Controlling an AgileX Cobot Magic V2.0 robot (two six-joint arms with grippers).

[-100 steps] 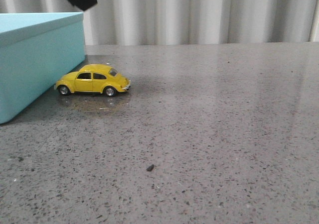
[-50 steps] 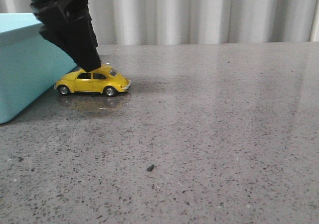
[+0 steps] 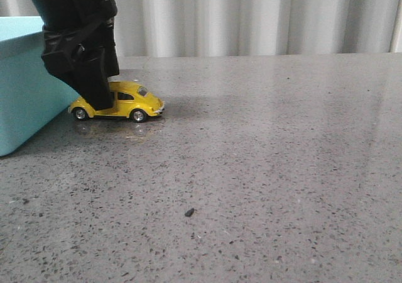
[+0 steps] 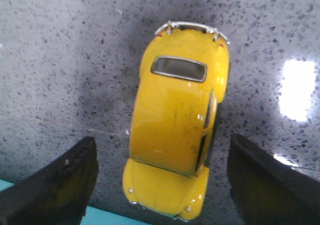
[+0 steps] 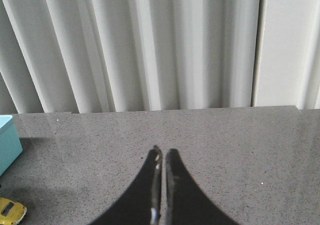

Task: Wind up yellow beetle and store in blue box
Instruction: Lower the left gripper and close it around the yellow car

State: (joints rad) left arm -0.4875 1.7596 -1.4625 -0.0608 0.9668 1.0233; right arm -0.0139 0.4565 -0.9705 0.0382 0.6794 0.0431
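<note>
Yellow beetle (image 4: 177, 135) sits on the table between the left gripper (image 4: 160, 185) fingers, spread wide, neither touching; its long axis runs crosswise to the finger gap, nose toward blue box (image 3: 25, 88). Right gripper (image 5: 161, 185) fingers pressed together, holding nothing.

No text, label, brand, number or sign could be read in any view. The yellow beetle (image 4: 177, 135) between the fingers of the left hand (image 4: 160, 185) bore no legible badge or plate, the blue box (image 3: 25, 88) just beside that hand showed plain sides, and the desk (image 3: 264, 170) carried no markings.
</note>
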